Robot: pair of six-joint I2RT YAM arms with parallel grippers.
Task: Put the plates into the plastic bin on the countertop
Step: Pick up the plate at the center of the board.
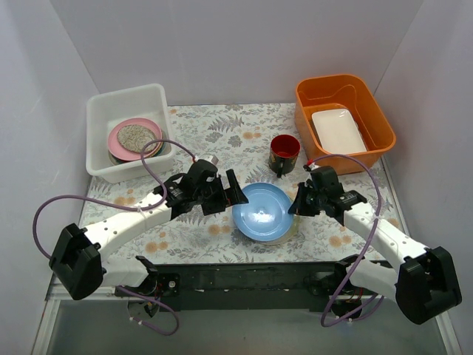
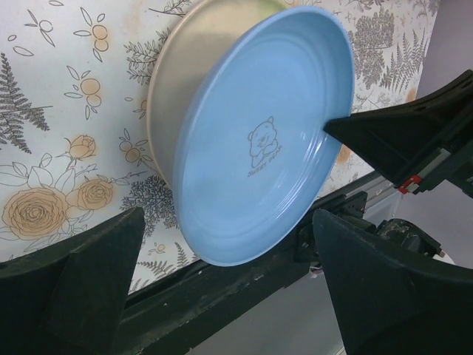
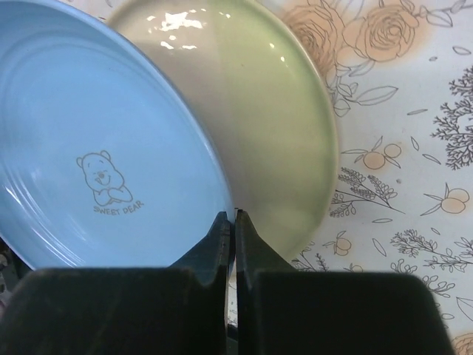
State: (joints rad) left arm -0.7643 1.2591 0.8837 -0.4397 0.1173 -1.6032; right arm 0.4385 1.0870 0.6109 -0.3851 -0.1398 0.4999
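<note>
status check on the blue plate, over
Left gripper open beside light blue plate. Right gripper shut on its rim, plate tilted up off pale green plate. Left gripper sits between it and plastic bin.

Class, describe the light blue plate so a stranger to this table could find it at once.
Start at the flower-printed countertop and go to its near middle, in front of the dark red mug. The light blue plate is held up by the right gripper over a yellow-green plate; its colour and small bear drawing set it apart.
</note>
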